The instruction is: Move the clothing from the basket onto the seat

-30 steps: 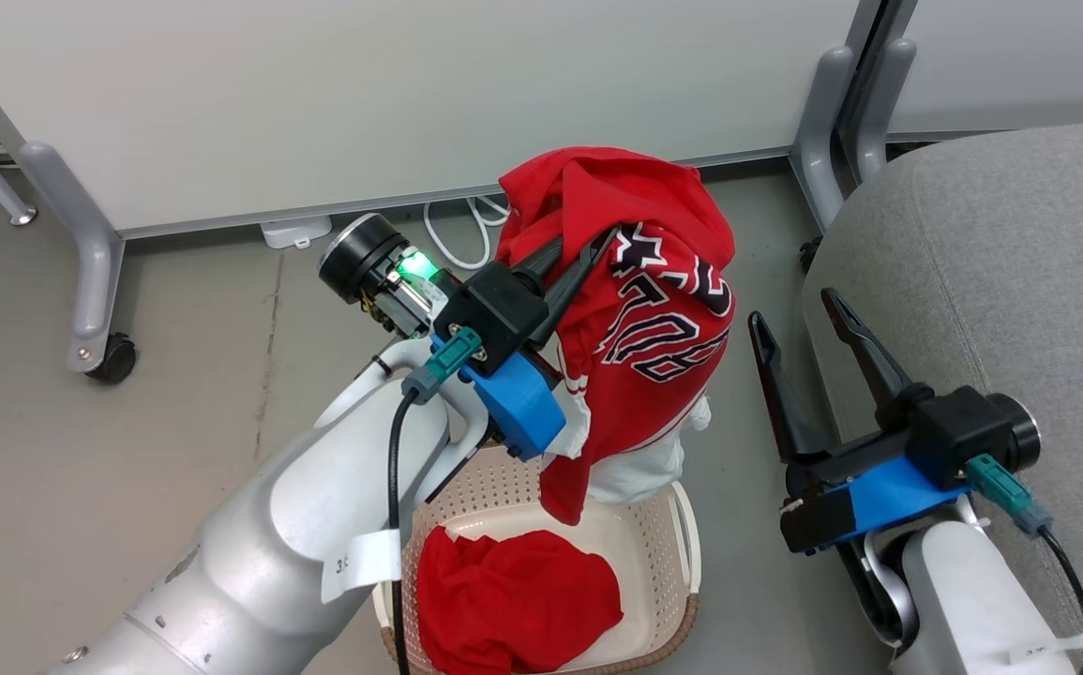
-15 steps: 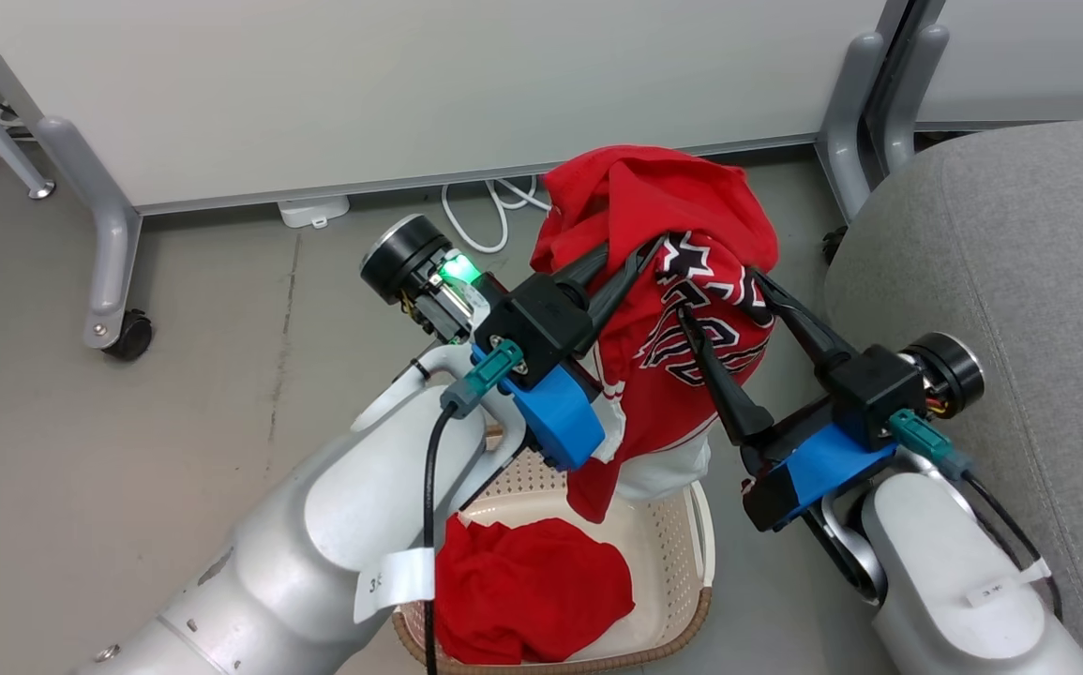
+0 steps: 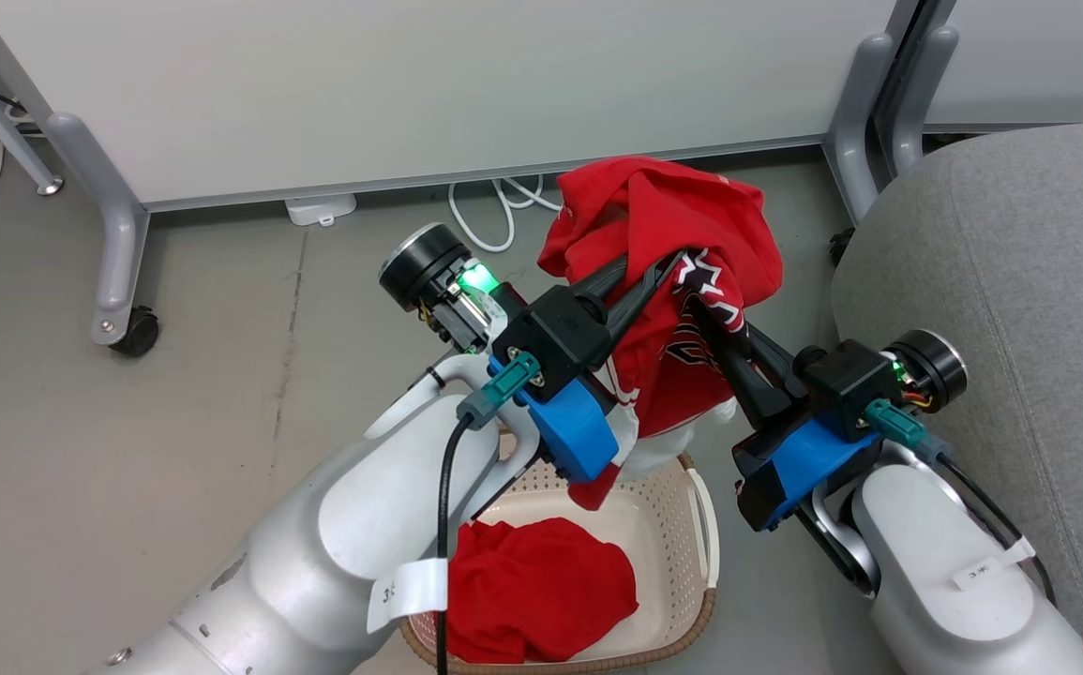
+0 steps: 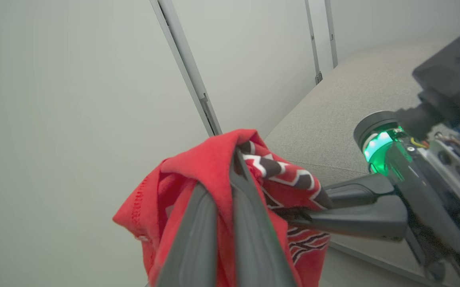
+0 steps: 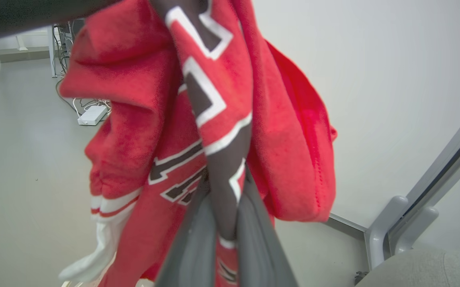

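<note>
We count two garments, two end effectors, one basket and one seat. The lettered bright red jersey [image 3: 663, 206] hangs above the cream perforated plastic basket [image 3: 702, 511], with the left end effector [image 3: 655, 262] and the right end effector [image 3: 712, 314] each clenched on a fold of it. The head view gives us the plain red garment [image 3: 541, 586] lying in the basket and the large grey fabric seat [image 3: 1000, 262] beside it on the right. The right wrist view gives us the jersey's white trim [image 5: 94, 255] dangling low.

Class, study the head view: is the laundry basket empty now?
No, a plain red garment lies crumpled inside the basket.
</note>
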Robot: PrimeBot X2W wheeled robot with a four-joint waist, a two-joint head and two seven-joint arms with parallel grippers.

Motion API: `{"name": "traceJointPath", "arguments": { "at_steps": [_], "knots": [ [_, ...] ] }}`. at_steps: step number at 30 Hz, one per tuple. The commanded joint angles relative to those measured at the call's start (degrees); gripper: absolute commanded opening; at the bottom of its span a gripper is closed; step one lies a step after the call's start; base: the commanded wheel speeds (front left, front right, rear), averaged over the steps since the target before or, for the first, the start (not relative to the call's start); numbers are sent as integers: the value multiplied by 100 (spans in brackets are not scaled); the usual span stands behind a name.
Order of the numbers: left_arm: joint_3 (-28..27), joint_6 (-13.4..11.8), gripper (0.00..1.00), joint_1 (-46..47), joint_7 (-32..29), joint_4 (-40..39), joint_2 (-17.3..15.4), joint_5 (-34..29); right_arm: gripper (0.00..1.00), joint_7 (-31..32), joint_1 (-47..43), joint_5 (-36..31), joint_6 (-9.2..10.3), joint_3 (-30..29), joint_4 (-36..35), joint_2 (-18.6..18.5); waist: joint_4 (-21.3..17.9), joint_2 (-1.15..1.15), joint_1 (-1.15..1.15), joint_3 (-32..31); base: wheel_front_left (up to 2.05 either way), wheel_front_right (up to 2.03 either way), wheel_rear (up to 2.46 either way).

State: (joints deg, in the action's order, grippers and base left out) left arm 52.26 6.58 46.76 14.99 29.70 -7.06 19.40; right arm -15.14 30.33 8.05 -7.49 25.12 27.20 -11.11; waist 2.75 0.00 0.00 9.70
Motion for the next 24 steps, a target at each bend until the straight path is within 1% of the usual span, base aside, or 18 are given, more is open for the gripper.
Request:
{"name": "traceJointPath", "arguments": {
  "at_steps": [1,15,16,17,24],
  "knots": [
    [-43,23,0,-54,29,-10,-12,-26,0,-2,15,19,-1,-6,25,-23,1,0,0,3,0,0,0],
    [-96,42,0,-98,29,42,6,-53,0,-2,-53,115,-1,-61,44,21,-1,0,0,-39,0,0,0],
    [-108,43,67,-109,30,55,9,-31,0,-2,-59,115,-1,-69,41,25,-2,0,0,-44,0,0,0],
    [-113,45,100,-109,30,64,13,-21,0,-2,-64,115,-1,-75,38,28,-4,0,0,-49,0,0,0],
    [-156,52,100,-129,30,79,35,-34,0,-1,-72,156,-1,-126,34,36,-11,0,0,-51,0,0,0]
  ]
}}
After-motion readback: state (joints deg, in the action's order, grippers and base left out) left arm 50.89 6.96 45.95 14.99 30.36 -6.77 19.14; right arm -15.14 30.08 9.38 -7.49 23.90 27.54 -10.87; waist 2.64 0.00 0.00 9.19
